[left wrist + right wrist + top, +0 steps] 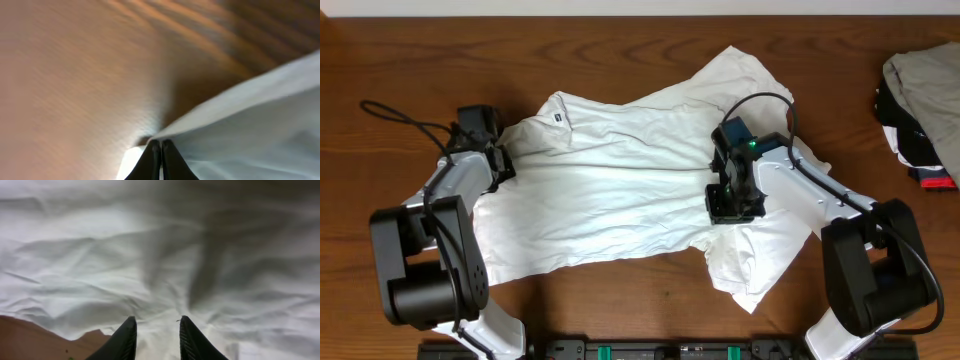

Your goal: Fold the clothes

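Note:
The clothes, a white wrinkled T-shirt [620,190], lie spread across the middle of the wooden table [620,40] with a small label up. At the shirt's left edge, by the hem, sits my left gripper [503,162]. In the left wrist view this gripper [161,143] is shut, and the shirt's edge [240,125] runs into its tips. My right gripper [732,208] hangs over the shirt's right part. In the right wrist view it [157,320] is open, with creased white cloth [150,255] lying under the gap. The label's dark print is visible.
A heap of beige-grey, black and red garments [925,110] lies at the table's far right edge. Bare wood [30,335] shows beside the shirt's hem. Both arm bases stand at the near edge.

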Motion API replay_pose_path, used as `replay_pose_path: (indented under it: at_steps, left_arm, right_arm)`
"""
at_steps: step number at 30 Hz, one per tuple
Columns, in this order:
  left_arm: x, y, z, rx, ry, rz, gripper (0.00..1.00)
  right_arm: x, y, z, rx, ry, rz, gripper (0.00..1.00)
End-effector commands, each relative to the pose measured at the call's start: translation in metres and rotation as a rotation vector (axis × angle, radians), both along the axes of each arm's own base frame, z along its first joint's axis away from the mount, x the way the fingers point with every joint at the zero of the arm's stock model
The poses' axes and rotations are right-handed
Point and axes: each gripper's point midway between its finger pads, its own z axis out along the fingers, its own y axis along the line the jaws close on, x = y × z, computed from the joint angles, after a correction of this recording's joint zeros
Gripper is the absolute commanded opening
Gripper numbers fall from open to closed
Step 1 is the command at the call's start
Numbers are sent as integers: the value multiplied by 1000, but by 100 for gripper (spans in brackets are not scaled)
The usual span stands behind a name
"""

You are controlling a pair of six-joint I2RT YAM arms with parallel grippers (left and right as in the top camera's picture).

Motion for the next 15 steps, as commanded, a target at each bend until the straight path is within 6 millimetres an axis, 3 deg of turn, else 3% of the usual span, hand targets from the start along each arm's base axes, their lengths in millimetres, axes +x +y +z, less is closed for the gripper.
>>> replay_pose_path:
  at_steps: [1,4,9,15]
  left_arm:
    - [-5,37,46,205,-49,139,6]
    - [-11,45,63,254,-79,193,7]
    - [-6,38,96,211,-205,218,6]
    - [24,-14,138,-92,-422,76,10]
  right_arm:
    - [1,-14,-4,-60,8,-72,27]
    - [2,-17,-3,-62,11,-96,27]
    - [7,-19,-3,-57,2,-112,25]
    - [38,-15,20,19,-71,-128,34]
